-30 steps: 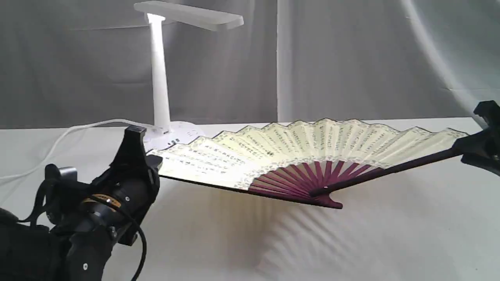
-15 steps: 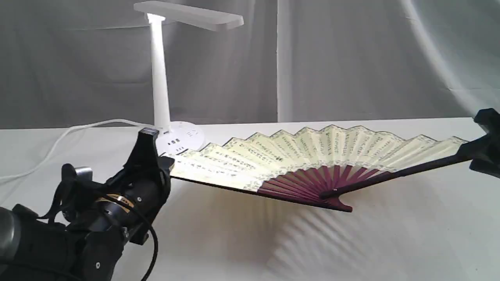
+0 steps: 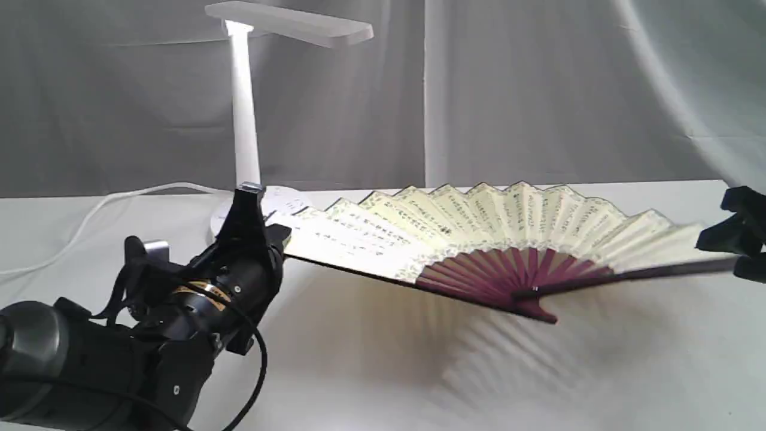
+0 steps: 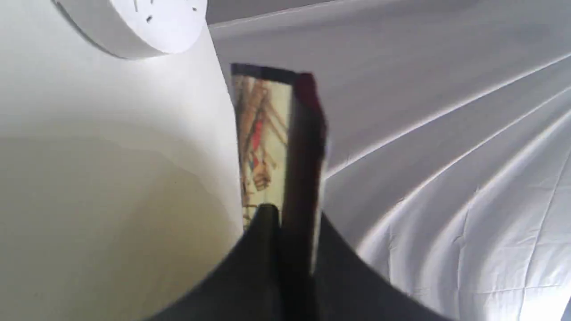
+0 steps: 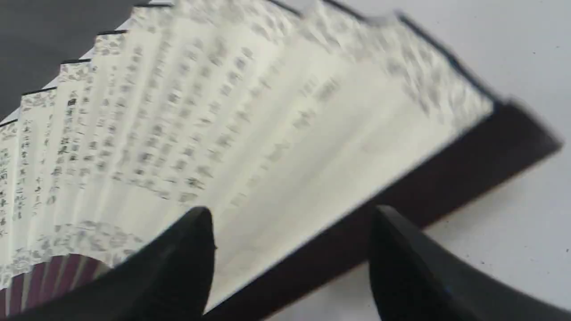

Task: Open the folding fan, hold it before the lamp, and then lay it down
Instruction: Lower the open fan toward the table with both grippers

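The exterior camera sits well above the counter (image 3: 371,383), facing the grey curtain (image 3: 538,90). The lamp (image 3: 244,120) stands at 11 o'clock and the folding fan (image 3: 479,233) spans the middle. The left wrist camera peers along the left pincer (image 4: 290,214), tight on one guard. The right wrist camera looks past the right pincer (image 5: 292,214) over the leaf. All three views share the fan.

Soft light; the folding fan (image 3: 479,230) casts a ribbed shadow (image 3: 497,359); both wrist views are blurred.
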